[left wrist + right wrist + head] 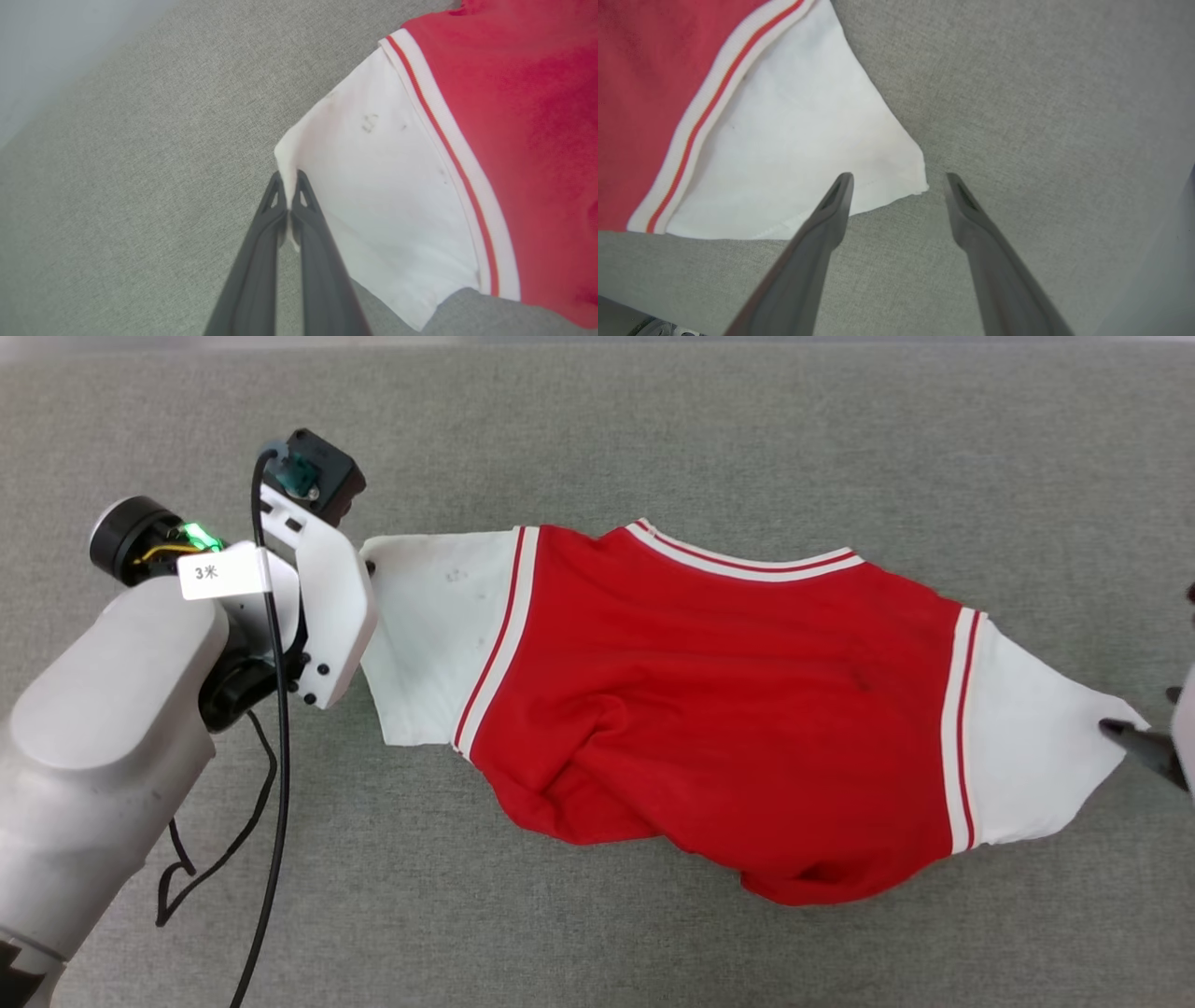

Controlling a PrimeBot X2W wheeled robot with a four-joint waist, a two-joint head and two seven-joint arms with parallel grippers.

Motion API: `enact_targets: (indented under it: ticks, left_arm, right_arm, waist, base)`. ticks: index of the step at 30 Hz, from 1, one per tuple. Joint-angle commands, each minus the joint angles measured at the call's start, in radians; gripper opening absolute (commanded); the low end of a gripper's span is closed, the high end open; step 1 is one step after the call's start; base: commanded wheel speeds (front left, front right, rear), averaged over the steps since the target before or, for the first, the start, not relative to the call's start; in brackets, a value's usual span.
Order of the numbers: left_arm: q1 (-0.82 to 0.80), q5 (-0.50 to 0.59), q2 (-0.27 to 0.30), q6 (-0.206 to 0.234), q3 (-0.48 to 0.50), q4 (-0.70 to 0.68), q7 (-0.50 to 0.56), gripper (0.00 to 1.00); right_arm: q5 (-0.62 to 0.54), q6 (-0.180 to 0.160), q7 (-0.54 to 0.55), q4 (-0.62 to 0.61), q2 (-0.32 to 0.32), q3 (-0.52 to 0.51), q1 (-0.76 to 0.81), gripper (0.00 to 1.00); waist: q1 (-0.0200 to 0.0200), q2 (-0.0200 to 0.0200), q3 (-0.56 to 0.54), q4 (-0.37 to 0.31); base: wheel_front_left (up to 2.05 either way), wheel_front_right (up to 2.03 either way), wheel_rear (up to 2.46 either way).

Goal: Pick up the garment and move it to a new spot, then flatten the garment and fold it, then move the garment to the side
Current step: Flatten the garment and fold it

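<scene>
The garment is lying sleeve to sleeve across a grey fabric surface, its long axis running between the two arms. The left gripper is pinching one white sleeve's edge. The right gripper is gaping open, straddling the opposite sleeve's corner, not yet gripping.

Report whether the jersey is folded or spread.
Spread, not folded: the jersey lies stretched sleeve to sleeve on the grey surface, its lower hem bunched.
</scene>
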Motion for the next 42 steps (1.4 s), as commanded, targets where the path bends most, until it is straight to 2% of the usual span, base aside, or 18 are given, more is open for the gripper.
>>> enact_targets:
  ticks: [1, 8, 13, 17, 18, 19, 26, 33, 38, 42]
  left_arm:
    - [-0.015, 0.003, -0.004, 0.000, -0.005, -0.003, -0.006, 0.00]
    - [-0.045, 0.002, -0.007, 0.000, -0.017, -0.014, -0.024, 0.00]
    - [-0.055, -0.007, -0.010, 0.000, -0.027, -0.010, -0.034, 0.00]
    - [-0.052, -0.016, -0.003, 0.000, -0.033, 0.000, -0.043, 0.00]
    - [-0.049, -0.017, -0.002, 0.000, -0.034, 0.004, -0.045, 0.00]
    - [-0.045, -0.019, -0.002, 0.000, -0.036, 0.009, -0.048, 0.00]
    - [-0.017, -0.021, 0.009, 0.000, -0.045, 0.021, -0.109, 0.00]
    - [0.016, 0.000, 0.037, 0.012, -0.043, -0.031, -0.197, 0.00]
    - [0.029, 0.023, 0.082, 0.055, -0.020, -0.133, -0.258, 0.00]
    - [0.026, 0.040, 0.124, 0.096, 0.006, -0.240, -0.287, 0.00]
  right_arm:
    - [-0.005, -0.001, 0.010, 0.020, 0.015, 0.021, -0.017, 1.00]
    - [-0.046, -0.001, -0.017, 0.183, 0.074, 0.146, -0.068, 1.00]
    - [-0.024, -0.001, -0.042, 0.312, 0.129, 0.253, -0.041, 1.00]
    - [0.015, -0.001, -0.078, 0.354, 0.145, 0.313, -0.045, 1.00]
    - [0.027, -0.001, -0.091, 0.357, 0.144, 0.326, -0.049, 0.44]
    - [0.039, -0.001, -0.109, 0.354, 0.143, 0.333, -0.056, 0.00]
    - [0.083, -0.001, -0.286, 0.322, 0.095, 0.330, -0.130, 0.00]
    - [0.104, -0.001, -0.448, 0.239, 0.023, 0.301, -0.126, 0.00]
    - [0.096, -0.001, -0.550, 0.170, -0.009, 0.237, -0.109, 0.00]
    - [0.070, -0.001, -0.611, 0.123, -0.005, 0.167, -0.108, 0.00]
  waist:
    - [-0.0001, 0.0000, 0.013, 0.010]
    - [-0.0001, 0.0000, 0.050, 0.029]
    - [-0.0001, 0.0000, 0.059, 0.034]
    - [-0.0001, 0.0000, 0.056, 0.028]
    - [-0.0001, 0.0000, 0.052, 0.025]
    - [-0.0001, 0.0000, 0.047, 0.023]
    - [-0.0001, 0.0000, -0.032, 0.009]
    - [-0.0001, 0.0000, -0.144, 0.004]
    - [-0.0001, 0.0000, -0.212, 0.005]
    - [-0.0001, 0.0000, -0.252, 0.005]
  base:
    - [0.00, 0.00, 0.00]
    - [0.00, 0.00, 0.00]
    - [0.00, 0.00, 0.00]
    - [0.00, 0.00, 0.00]
    - [0.00, 0.00, 0.00]
    - [0.00, 0.00, 0.00]
    - [0.00, 0.00, 0.00]
    - [0.00, 0.00, 0.00]
    - [0.00, 0.00, 0.00]
    - [0.00, 0.00, 0.00]
